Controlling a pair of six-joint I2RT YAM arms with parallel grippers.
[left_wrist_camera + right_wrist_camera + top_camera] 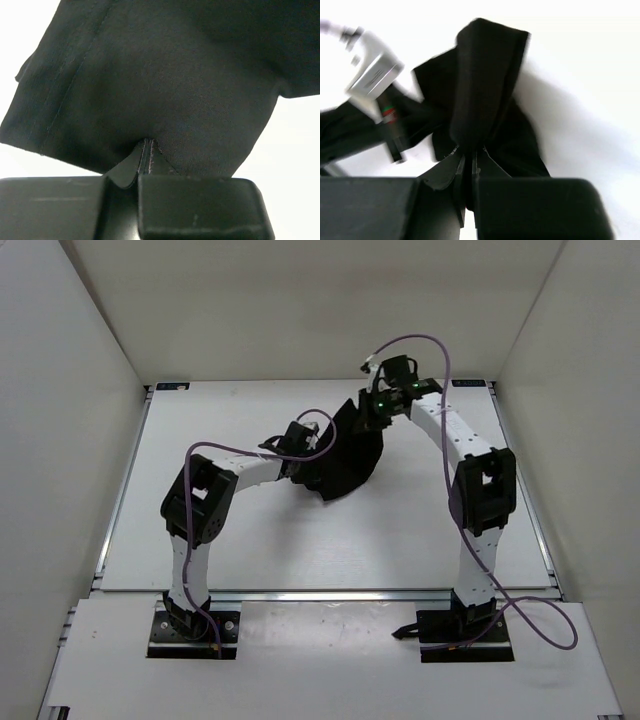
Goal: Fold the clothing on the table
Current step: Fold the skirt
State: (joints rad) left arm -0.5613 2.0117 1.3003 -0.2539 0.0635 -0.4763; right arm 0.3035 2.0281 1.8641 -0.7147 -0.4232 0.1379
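Over the far middle of the flat white rectangular table (250,550), the plain black, floppy fabric garment (352,455) is up off the surface and strung between the two arms, and what a picture that makes from above! It spreads in a dark curved sheet, highest at the right and sagging toward the left; from this view I cannot tell whether its lowest edge touches the tabletop. On the left, the left gripper (310,466) comes in low from the bent white arm and meets the cloth's near-left edge. Look at the left wrist view: the left gripper (145,172) has its two black fingers (200,205) pressed together with a plain part of the garment (165,75) pinched between them, the fabric fanning out wide above the grip and filling most of the view. Across on the right, the right gripper (368,418) reaches down from a high, arched arm to the top of the cloth, green lights glowing on its wrist. The right wrist view shows that right gripper (469,170) clamped shut on a bunched fold of the garment (485,75), which rises from the grip as a narrow column with looser folds on both sides. A silver camera block (372,72) on the other arm shows at the left of that view, blurred. Purple cables (300,452) loop over both arms.
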